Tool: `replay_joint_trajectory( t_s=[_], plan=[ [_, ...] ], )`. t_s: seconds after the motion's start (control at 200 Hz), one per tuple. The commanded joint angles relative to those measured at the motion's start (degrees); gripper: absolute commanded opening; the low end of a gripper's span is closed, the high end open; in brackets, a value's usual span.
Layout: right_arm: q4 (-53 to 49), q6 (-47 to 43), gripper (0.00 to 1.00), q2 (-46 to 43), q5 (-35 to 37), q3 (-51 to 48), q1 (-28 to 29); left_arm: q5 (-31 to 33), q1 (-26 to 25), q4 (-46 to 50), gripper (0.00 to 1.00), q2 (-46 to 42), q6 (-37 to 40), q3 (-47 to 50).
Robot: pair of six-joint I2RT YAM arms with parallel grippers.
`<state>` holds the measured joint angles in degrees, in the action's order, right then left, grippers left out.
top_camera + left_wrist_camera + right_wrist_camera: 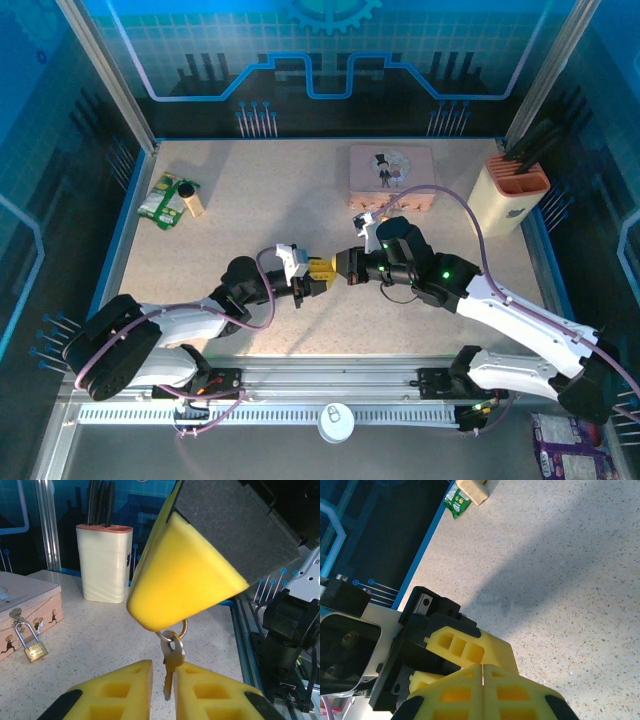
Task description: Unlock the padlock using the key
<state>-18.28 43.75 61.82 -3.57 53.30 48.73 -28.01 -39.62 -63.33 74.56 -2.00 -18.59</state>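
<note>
Left gripper: jaws narrowly parted on either side of the key blade; no clamp is seen.
Key: hung upright, tip down, its ring pinched from above by the fully closed right gripper.
Padlock: farther off to the left, propped against the pink tin, shackle up.
Writing: none can be read.

centre: left gripper and right gripper meet tip to tip, blocking
far right: cream knife block, pink rectangular tin
far left: green snack packet
far centre-left: bare speckled tabletop, passable
</note>
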Motion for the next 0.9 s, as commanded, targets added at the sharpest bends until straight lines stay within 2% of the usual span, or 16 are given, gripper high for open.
replay_joint_trajectory(
  t_s=[0.0,0.35,0.47,0.58,0.615,0.68,0.83,0.895],
  plan=[
    [1.9,0.8,0.0,-0.6,1.3,0.2,0.7,-2.0,-0.4,-2.1,0.18,0.6,-0.1,-1.3],
    [1.2,0.9,0.0,-1.3,2.4,-0.1,0.7,-2.5,-0.4,0.6,0.09,-0.2,0.4,-2.3],
    [0.4,0.7,0.0,-1.9,3.0,-0.1,0.7,-2.3,-0.4,3.2,0.01,-1.2,0.6,-3.3],
    [0.1,0.5,0.04,-2.8,3.9,-0.7,0.4,-1.9,-0.4,6.1,0.0,-2.2,1.2,-3.9],
    [-0.1,0.3,0.07,-3.2,4.0,-0.8,0.1,-1.9,-0.4,7.7,0.0,-2.8,1.5,-4.2],
    [-0.9,-0.5,0.18,-3.8,4.1,-0.8,-0.3,-1.5,-0.4,13.1,0.0,-4.1,2.7,-5.7],
    [-5.3,-6.1,0.44,-7.1,6.5,-1.7,-4.1,2.4,-0.4,35.9,0.0,-7.3,9.0,-12.9],
    [-5.7,-9.3,0.51,-9.7,6.6,-4.3,-7.7,3.6,-0.4,47.0,0.0,-7.2,12.6,-17.5]
  ],
)
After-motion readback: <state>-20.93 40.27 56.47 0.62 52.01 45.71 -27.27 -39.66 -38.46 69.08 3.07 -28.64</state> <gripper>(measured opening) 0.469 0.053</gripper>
